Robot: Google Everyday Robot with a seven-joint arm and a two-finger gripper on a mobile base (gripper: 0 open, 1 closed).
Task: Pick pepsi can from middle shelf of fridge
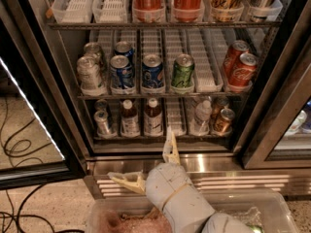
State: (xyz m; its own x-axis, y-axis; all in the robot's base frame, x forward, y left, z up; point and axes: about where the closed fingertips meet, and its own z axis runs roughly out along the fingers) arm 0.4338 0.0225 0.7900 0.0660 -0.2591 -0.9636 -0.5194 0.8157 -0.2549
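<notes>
Two blue pepsi cans [121, 72] [152, 72] stand side by side at the front of the middle shelf [160, 95] in the open fridge [272, 106]. A third blue can sits behind the left one. My gripper [148, 163] is open, below the shelves and in front of the fridge's ribbed steel base. One cream finger [170, 147] points up toward the lower rack, and the other [127, 180] points left. Nothing is between them. The gripper is well below the cans and touches none of them.
A green can [183, 72] stands right of the pepsi cans, silver cans [90, 74] to their left, and red Coca-Cola cans [238, 65] at the far right. Small bottles [152, 116] and cans stand in the rack beneath. A clear plastic bin [274, 205] lies under my arm. Cables [19, 149] cross the floor at left.
</notes>
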